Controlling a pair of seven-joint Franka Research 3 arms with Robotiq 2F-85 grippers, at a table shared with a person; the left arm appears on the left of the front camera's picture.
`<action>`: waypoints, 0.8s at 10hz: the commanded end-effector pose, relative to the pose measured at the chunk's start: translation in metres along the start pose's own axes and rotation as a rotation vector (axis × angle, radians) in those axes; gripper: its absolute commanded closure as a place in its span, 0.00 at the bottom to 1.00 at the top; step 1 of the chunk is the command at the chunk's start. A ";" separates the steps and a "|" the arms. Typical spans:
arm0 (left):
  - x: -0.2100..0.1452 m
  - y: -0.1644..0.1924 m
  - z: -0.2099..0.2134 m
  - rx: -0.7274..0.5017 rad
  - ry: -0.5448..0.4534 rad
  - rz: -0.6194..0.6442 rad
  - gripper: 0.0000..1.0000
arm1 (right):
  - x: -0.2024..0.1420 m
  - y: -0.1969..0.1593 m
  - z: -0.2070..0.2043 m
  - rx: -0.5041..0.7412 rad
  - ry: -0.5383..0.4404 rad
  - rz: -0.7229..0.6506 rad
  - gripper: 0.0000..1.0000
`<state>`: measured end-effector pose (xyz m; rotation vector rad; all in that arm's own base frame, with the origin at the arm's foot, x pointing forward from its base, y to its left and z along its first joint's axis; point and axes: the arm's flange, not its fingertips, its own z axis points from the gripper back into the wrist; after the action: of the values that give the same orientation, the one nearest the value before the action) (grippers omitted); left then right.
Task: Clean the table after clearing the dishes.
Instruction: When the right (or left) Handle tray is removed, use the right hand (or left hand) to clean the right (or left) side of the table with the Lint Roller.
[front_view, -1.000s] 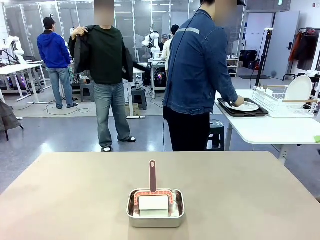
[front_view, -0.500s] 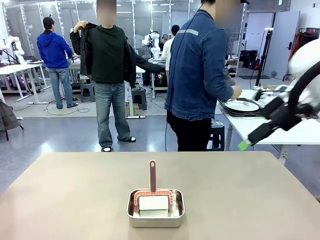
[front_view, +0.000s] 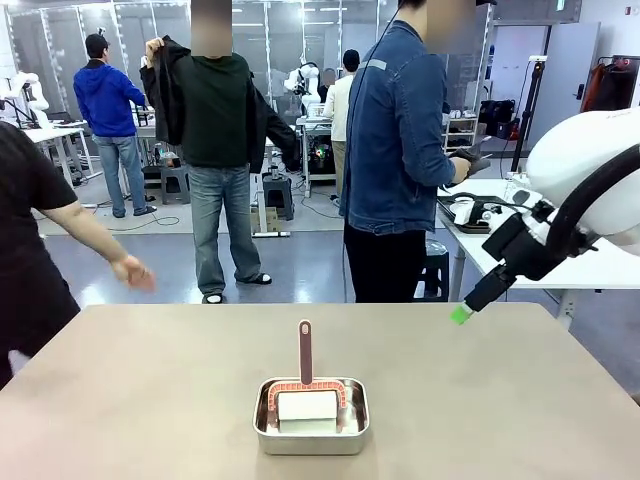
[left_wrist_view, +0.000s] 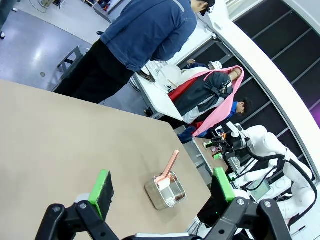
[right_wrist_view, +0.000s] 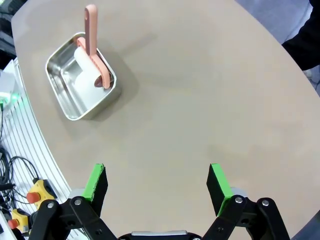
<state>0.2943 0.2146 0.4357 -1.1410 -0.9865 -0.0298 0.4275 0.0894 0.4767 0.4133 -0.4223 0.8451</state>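
Spread to its full width and holding nothing, the right black two-finger gripper with green pads (right_wrist_view: 156, 182) is hovering above the right part of the large matte beige-brown table (front_view: 150, 400), and its wrist view is looking down on bare tabletop with a small rectangular steel pan (front_view: 310, 443) farther off. The left gripper (left_wrist_view: 162, 190) is likewise hanging wide apart and empty, high over the table's other side. Inside the pan a white cleaning roller with a pink frame and upright pink handle (front_view: 305, 352) is leaning, probably parked that way so the handle is offering itself for a grasp from above. The white dishes on their dark tray (front_view: 465, 213) are sitting on the smaller white table beyond the far right corner, beside a person in a blue denim jacket, so the clearing is looking done and the wiping not yet begun. Open room is lying all around the pan; near the far left edge a person's hand (front_view: 133, 272) is reaching in, which is calling for care there.
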 end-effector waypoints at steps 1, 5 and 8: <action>0.001 -0.002 0.003 -0.010 0.002 0.012 0.00 | 0.004 0.000 0.005 0.008 0.003 -0.014 0.00; 0.001 -0.002 0.003 -0.010 0.002 0.012 0.00 | -0.001 -0.005 0.007 0.001 -0.012 -0.011 0.00; 0.001 -0.002 0.003 -0.010 0.002 0.012 0.00 | 0.105 0.018 -0.023 -0.020 0.171 0.260 0.00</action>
<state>0.2944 0.2143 0.4357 -1.1414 -0.9859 -0.0305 0.4544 0.1475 0.5032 0.3293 -0.3880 1.0339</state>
